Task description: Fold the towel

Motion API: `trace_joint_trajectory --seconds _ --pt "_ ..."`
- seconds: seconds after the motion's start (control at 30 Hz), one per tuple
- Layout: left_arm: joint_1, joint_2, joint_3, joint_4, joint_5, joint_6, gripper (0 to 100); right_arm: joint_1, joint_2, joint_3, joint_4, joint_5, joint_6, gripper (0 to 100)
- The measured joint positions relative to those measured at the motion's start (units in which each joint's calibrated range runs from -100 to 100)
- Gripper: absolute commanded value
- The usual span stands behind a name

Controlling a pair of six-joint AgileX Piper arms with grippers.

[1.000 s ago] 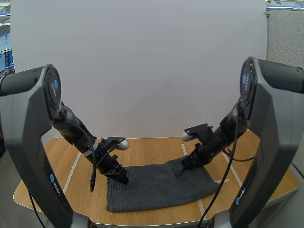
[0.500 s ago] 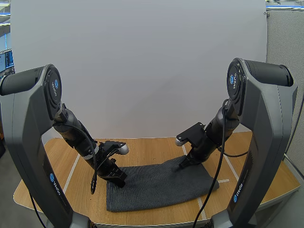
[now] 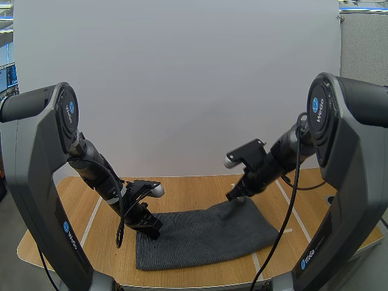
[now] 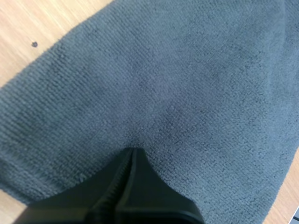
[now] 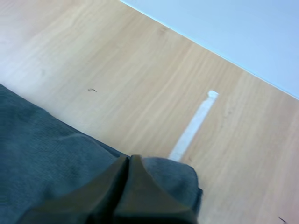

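A dark grey towel (image 3: 206,237) lies folded and flat on the wooden table (image 3: 194,189). My left gripper (image 3: 154,230) is shut, its tips down on the towel's far left corner. In the left wrist view its fingers (image 4: 133,151) lie together as one wedge, pressing on the towel's nap (image 4: 187,84) with no cloth between them. My right gripper (image 3: 233,196) hangs shut just above the towel's far right corner. From the right wrist camera, that gripper (image 5: 130,158) is a closed wedge over the rounded towel corner (image 5: 42,140), holding nothing.
White tape lines (image 5: 194,123) mark the tabletop, one beside the towel's right corner and one at the left (image 3: 91,221). Bare wood surrounds the towel on every side. A white wall stands behind the table's far edge.
My right gripper has risen off the towel's far right corner and shifted slightly left. The left gripper has edged a little left on the towel. The towel lies as before.
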Motion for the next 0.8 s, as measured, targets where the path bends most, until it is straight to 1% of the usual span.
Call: trace_joint_trajectory --seconds 0.1,0.3,0.4,0.6,0.67,0.7,0.8 --pt "0.00 0.00 0.00 0.00 0.00 0.00 0 0.73 1.99 -2.13 0.33 3.09 1.52 0" --pt "0.00 0.00 0.00 0.00 0.00 0.00 0 0.73 5.15 -2.72 0.47 3.66 2.03 0" --pt "0.00 0.00 0.00 0.00 0.00 0.00 0 0.73 6.83 -3.09 0.58 1.96 2.03 0" --pt "0.00 0.00 0.00 0.00 0.00 0.00 0 0.73 13.54 -3.77 1.33 -6.48 0.60 0" --pt "0.00 0.00 0.00 0.00 0.00 0.00 0 0.73 15.63 -5.04 2.22 -7.44 0.30 0" --pt "0.00 0.00 0.00 0.00 0.00 0.00 0 0.73 17.13 -7.11 2.96 -8.23 0.05 0" --pt "0.00 0.00 0.00 0.00 0.00 0.00 0 0.73 18.58 -9.58 3.54 -9.62 0.05 0"
